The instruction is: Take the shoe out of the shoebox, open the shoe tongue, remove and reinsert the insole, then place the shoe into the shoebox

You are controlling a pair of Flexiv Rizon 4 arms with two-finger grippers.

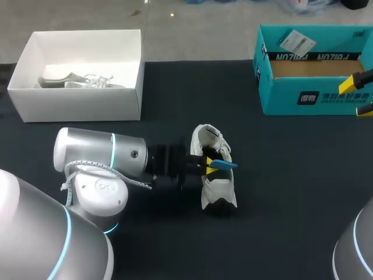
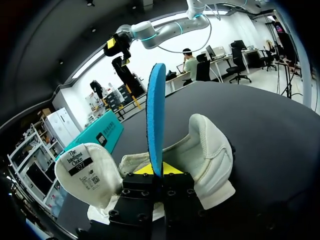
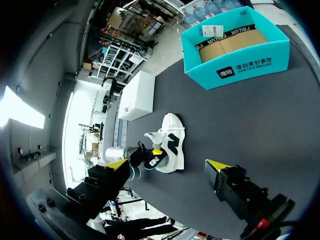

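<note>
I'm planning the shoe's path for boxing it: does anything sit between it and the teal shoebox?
Nothing visible does: only dark table shows between the shoe and the teal shoebox. The right gripper hangs open by the box's right end, off that line.

The shoe (image 1: 218,188) lies on the table (image 1: 291,192) near its middle. The left gripper (image 1: 208,165) is at its left side, pinching the insole (image 1: 226,165) above it. The shoebox (image 1: 315,96) stands far right, with the right gripper (image 1: 358,97) spread at its right end. Far left, a second box (image 1: 81,104) holds what seems to be another shoe (image 1: 76,80).
</note>
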